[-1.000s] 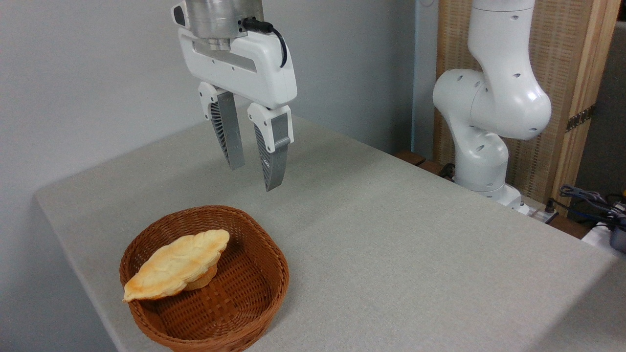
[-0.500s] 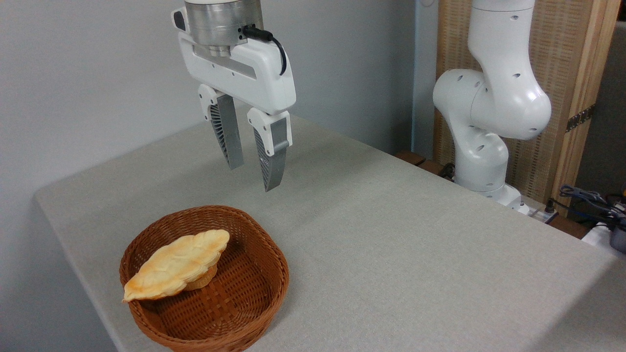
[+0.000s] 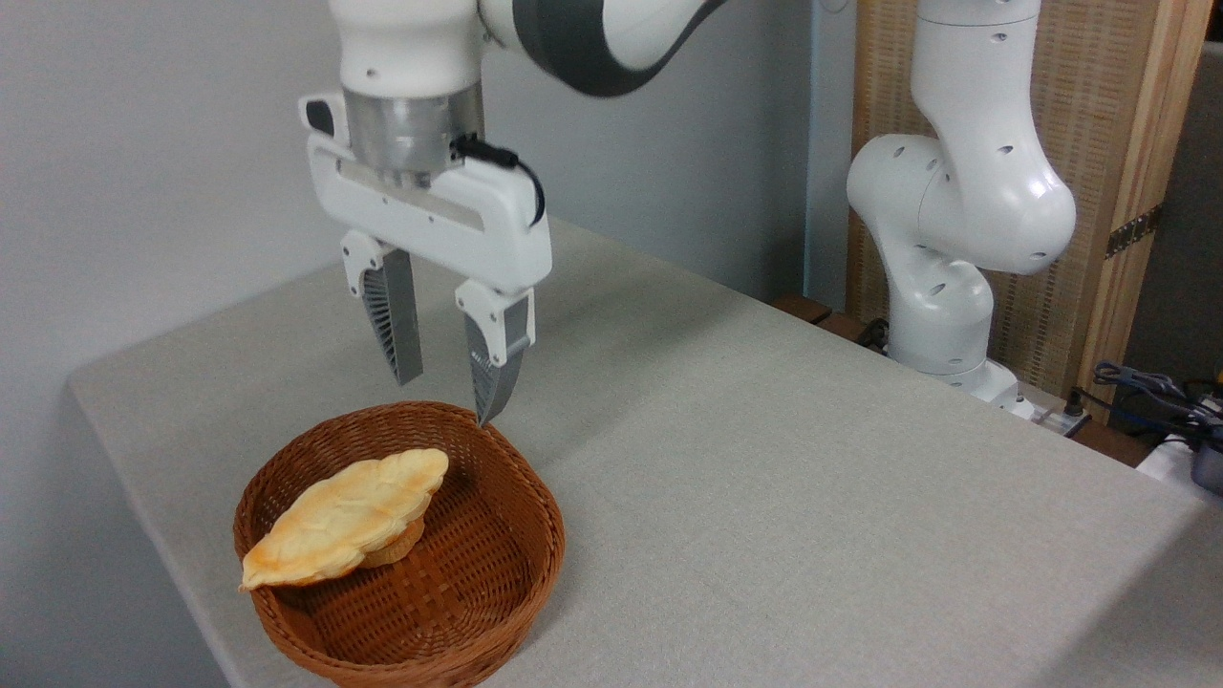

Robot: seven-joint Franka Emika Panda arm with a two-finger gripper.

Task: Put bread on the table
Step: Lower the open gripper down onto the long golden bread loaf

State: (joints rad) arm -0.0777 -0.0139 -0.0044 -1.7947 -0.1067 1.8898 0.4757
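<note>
The long leaf-shaped golden bread [image 3: 349, 516] is lying in the brown woven wicker basket [image 3: 497, 583], leaning on a small round bun [image 3: 396, 549]. The white two-finger gripper [image 3: 447, 394] is hanging above the basket's far rim, fingers parted, holding nothing. The grey-beige cloth table [image 3: 783, 497] is not yet receiving bread; grasping, lifting and placing are remaining.

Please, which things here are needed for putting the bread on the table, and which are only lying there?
Needed for the job:
- bread, lying in the basket
- table
- claw, open, above the basket's far rim
- wicker basket, holding the bread

Only lying there:
- small bun under the bread
- cables at the right edge
</note>
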